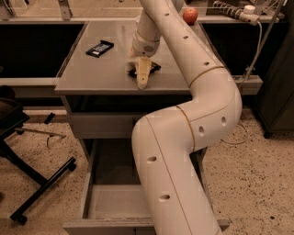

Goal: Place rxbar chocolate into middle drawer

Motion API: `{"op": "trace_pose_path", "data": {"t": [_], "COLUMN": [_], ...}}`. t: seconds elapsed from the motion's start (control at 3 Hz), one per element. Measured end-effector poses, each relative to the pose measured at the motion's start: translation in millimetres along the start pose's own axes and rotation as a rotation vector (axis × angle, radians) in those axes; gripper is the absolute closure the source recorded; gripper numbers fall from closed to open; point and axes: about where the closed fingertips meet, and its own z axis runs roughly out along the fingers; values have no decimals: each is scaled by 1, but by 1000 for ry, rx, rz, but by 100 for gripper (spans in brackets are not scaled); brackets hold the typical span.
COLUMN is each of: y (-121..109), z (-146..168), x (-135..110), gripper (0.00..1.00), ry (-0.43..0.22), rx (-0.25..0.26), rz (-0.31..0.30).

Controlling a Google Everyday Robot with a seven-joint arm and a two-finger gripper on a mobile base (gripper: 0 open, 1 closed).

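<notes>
The rxbar chocolate, a small black bar, lies on the grey cabinet top near its front edge, mostly covered by my gripper. My gripper points down right over it, at or just above the top; contact is hidden. The middle drawer is pulled open below the cabinet, with low grey walls and a flat grey floor; my arm covers its right part.
A dark bar with a blue-white label lies at the back left of the top. A red apple and a power strip sit on the counter behind. A black chair base stands on the floor at the left.
</notes>
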Motion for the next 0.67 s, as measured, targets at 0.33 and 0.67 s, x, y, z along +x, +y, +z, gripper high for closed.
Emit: {"op": "trace_pose_path", "data": {"t": [0.33,0.67], "y": [-6,-6], "z": [3,2], "x": [-2,-2], "gripper": [42,65], "ry": [-5,-5], "rx": [19,19], "rz": [0,0]}}
